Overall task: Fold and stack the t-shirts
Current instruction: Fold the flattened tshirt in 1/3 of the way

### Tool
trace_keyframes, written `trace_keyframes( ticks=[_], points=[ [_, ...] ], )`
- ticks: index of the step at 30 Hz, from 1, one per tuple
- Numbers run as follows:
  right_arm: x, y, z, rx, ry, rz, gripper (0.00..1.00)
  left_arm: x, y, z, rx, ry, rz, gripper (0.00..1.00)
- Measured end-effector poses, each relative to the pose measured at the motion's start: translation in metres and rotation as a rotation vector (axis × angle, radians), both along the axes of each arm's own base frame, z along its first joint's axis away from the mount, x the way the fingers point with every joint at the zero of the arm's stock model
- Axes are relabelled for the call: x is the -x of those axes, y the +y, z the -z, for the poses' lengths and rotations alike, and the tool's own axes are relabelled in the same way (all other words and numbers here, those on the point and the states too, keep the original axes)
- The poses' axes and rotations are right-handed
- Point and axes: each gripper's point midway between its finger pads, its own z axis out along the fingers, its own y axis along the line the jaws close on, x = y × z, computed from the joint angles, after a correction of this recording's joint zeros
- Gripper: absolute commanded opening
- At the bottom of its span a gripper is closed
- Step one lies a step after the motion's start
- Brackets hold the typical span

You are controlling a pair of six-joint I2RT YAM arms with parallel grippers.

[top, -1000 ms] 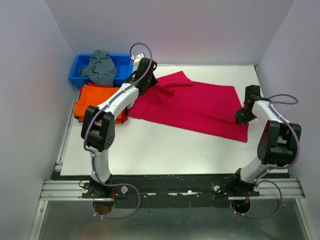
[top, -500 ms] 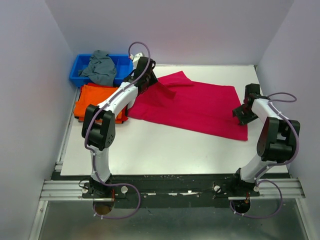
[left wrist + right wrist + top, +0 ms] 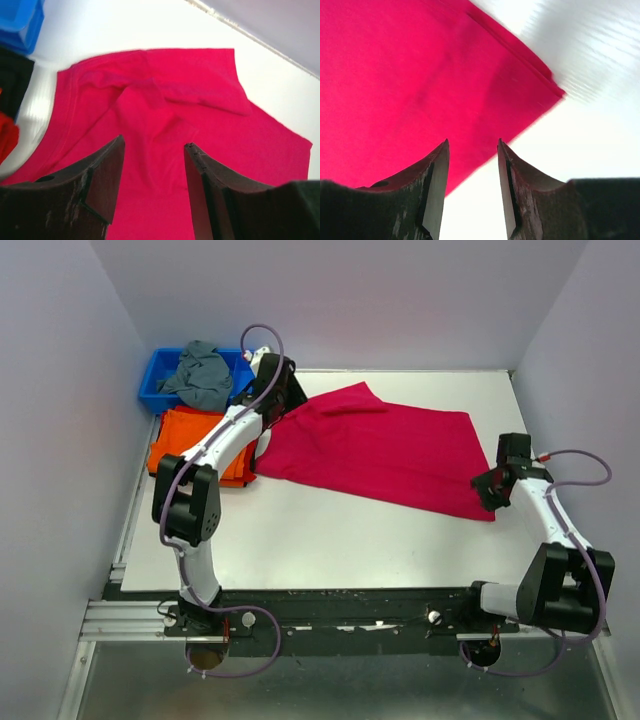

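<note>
A crimson t-shirt (image 3: 385,452) lies spread across the white table, folded in half lengthwise, its collar end at the back left. My left gripper (image 3: 272,398) hovers over that collar end (image 3: 150,100), open, nothing between its fingers. My right gripper (image 3: 487,487) stands open above the shirt's near right corner (image 3: 540,85), with no cloth in its grip. An orange folded t-shirt (image 3: 185,440) rests at the table's left edge. A grey t-shirt (image 3: 203,375) is heaped in the blue bin (image 3: 165,365).
The blue bin sits at the back left corner, next to the orange shirt. Grey walls close in the table at the back and both sides. Bare white tabletop (image 3: 330,535) stretches between the crimson shirt and the arm bases.
Both grippers have let go of the crimson shirt and opened. The left one drew back towards the bin; the right one pulled back towards the near right. The lifted collar fold has dropped flat.
</note>
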Motion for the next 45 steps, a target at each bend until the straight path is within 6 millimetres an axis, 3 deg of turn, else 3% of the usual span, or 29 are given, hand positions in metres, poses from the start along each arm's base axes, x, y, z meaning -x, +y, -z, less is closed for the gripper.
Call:
trace_keyframes(
  ticks=[3,7,13,19,27,31,36,45],
  points=[
    [0.028,0.005,0.017,-0.015,0.036,0.017,0.45,0.027,0.009,-0.004,0.005,0.017,-0.007,0.64],
    [0.059,0.007,0.038,-0.033,0.068,0.056,0.44,0.066,0.024,0.001,0.008,0.048,-0.022,0.63],
    [0.07,0.003,0.054,-0.054,0.105,0.106,0.41,0.097,0.036,0.022,-0.002,0.097,-0.034,0.63],
    [0.065,-0.001,0.067,-0.065,0.135,0.125,0.41,0.104,0.039,0.035,-0.006,0.123,-0.041,0.63],
    [0.058,-0.01,0.071,-0.068,0.138,0.154,0.4,0.1,0.041,0.032,0.008,0.111,-0.054,0.63],
    [0.054,-0.013,0.071,-0.065,0.126,0.16,0.27,0.1,0.043,0.032,0.01,0.11,-0.059,0.63],
    [0.05,-0.017,0.073,-0.067,0.124,0.168,0.01,0.1,0.044,0.032,0.014,0.108,-0.064,0.63],
    [0.05,-0.033,0.07,-0.076,0.118,0.205,0.01,0.101,0.045,0.031,0.021,0.099,-0.073,0.61]
  ],
)
